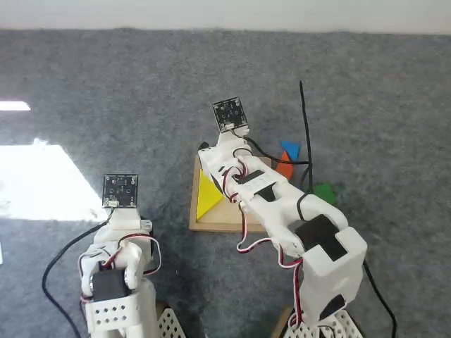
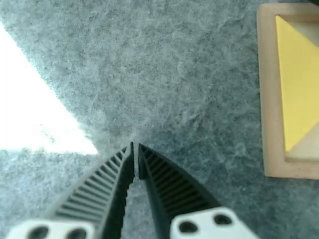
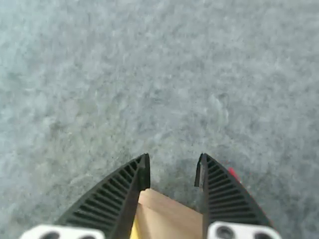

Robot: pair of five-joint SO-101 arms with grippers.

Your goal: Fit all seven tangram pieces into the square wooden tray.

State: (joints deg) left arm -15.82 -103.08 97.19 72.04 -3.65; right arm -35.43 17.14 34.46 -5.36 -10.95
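Grey felt-covered desk [image 1: 106,84]. Right arm [image 1: 282,211] stretched across the square wooden tray [image 1: 211,224], centre of high frame. Large yellow triangle [image 1: 206,193] lies flat in the tray's left part. Green piece [image 1: 325,191], orange piece [image 1: 285,169] and blue piece [image 1: 289,148] loose on desk right of tray, partly hidden; shapes unclear, possibly triangles. Right gripper [image 3: 172,172] over a tray corner, fingers apart. Left gripper [image 2: 135,148], lower left, above bare desk, fingers together.

A robotics test bench, seemingly: two white arms [image 1: 282,204] on perforated bases [image 1: 113,318], grey felt-like covering [image 2: 189,74] beneath the left gripper [image 2: 135,148], a pale wall [image 1: 225,13] well beyond it.
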